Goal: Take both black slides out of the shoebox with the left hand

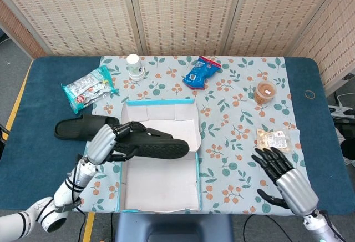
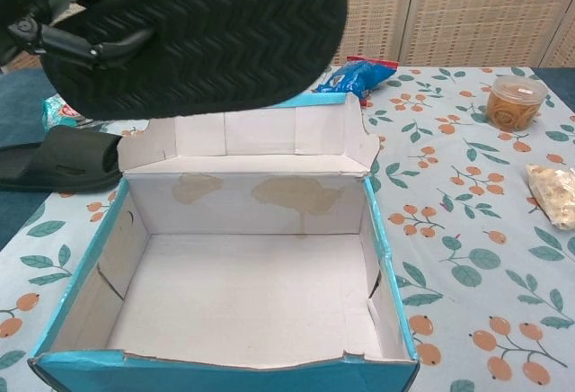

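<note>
My left hand (image 1: 111, 140) grips a black slide (image 1: 161, 146) and holds it in the air above the open shoebox (image 1: 161, 192). In the chest view that slide's ribbed sole (image 2: 207, 32) fills the top left, over the box's far wall (image 2: 260, 131). The other black slide (image 1: 83, 126) lies on the blue table left of the box, seen also in the chest view as a slide (image 2: 58, 163) beside the box's left corner. The shoebox interior (image 2: 243, 293) is bare white card. My right hand (image 1: 285, 172) hovers open at the table's right front, holding nothing.
At the back lie a green snack bag (image 1: 89, 88), a white cup (image 1: 133, 64) and a blue snack bag (image 1: 199, 71). A brown-lidded jar (image 1: 265, 92) and a packet of snacks (image 1: 273, 139) sit on the right of the floral cloth. A rubber band (image 1: 309, 94) lies far right.
</note>
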You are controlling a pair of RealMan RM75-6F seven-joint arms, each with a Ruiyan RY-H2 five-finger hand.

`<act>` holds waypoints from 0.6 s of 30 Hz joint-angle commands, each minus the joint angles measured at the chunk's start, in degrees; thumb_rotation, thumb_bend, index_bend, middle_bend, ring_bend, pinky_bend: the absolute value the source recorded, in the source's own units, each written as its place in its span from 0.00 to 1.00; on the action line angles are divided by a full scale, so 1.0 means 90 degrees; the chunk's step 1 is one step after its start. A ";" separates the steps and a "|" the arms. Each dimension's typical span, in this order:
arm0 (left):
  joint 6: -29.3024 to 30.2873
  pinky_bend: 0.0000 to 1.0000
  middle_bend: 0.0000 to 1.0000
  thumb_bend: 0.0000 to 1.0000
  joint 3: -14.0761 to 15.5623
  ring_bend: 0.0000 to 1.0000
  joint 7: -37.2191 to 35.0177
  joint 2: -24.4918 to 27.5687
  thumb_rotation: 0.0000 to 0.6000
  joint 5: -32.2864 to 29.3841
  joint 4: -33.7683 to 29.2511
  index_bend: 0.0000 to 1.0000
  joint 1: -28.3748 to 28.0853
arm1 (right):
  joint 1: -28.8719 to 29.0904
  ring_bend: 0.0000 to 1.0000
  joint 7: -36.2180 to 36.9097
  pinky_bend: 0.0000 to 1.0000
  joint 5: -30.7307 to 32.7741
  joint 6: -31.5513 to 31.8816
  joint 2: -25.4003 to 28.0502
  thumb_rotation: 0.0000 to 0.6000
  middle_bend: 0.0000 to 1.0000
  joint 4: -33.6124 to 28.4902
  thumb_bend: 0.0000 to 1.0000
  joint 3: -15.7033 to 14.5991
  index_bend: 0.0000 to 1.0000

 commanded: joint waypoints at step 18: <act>0.0137 0.66 0.84 0.63 -0.0296 0.61 -0.2661 -0.1222 1.00 -0.1402 0.5984 0.99 0.1080 | -0.0749 0.00 0.1113 0.00 -0.0522 0.1326 0.0743 1.00 0.00 0.0347 0.19 -0.0320 0.00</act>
